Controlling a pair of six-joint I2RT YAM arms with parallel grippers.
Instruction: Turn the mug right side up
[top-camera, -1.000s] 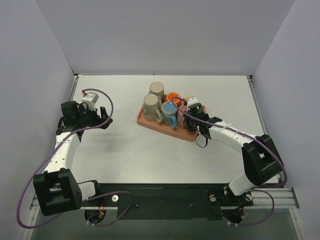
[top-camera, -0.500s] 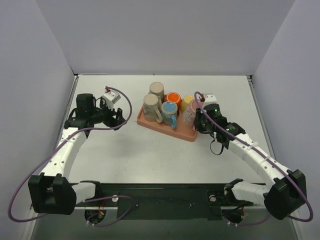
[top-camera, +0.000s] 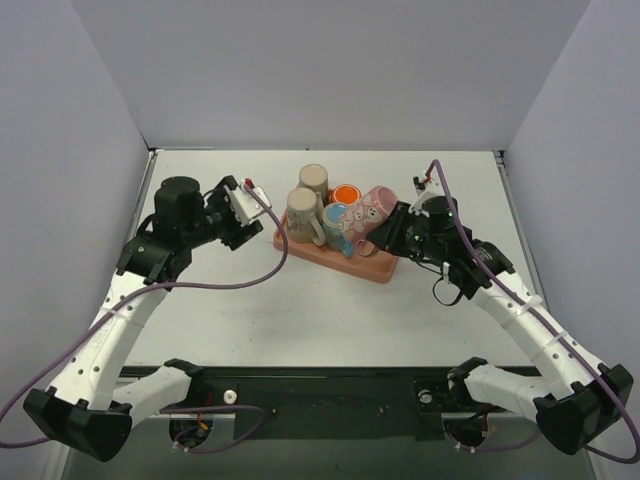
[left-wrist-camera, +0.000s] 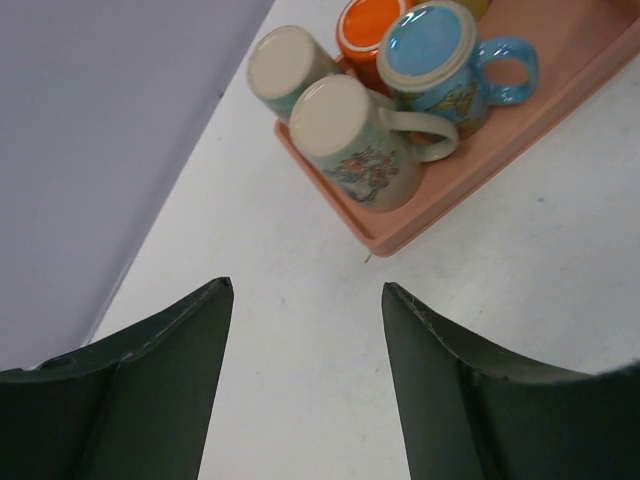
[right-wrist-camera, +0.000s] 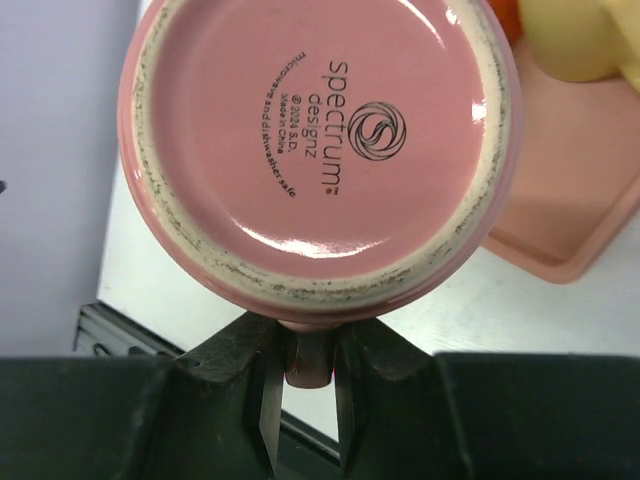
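The pink mug (top-camera: 365, 218) hangs on its side above the salmon tray (top-camera: 330, 256), its base toward the right wrist camera (right-wrist-camera: 315, 140). My right gripper (top-camera: 394, 232) is shut on the mug's handle (right-wrist-camera: 312, 352), which sits pinched between the jaws (right-wrist-camera: 310, 362). My left gripper (top-camera: 248, 222) is open, left of the tray and well above the table, with nothing between its fingers (left-wrist-camera: 305, 300). The mug's mouth is hidden from every view.
On the tray stand two upside-down beige mugs (left-wrist-camera: 340, 135) (left-wrist-camera: 285, 65), an orange one (left-wrist-camera: 372, 25) and a blue one (left-wrist-camera: 435, 50). A yellow mug (right-wrist-camera: 575, 35) sits at the tray's right end. White walls close the table's back and sides.
The right arm has lifted the pink mug off the tray and tipped it sideways toward the left. The left arm has swung right toward the tray, its jaws narrowing a little.
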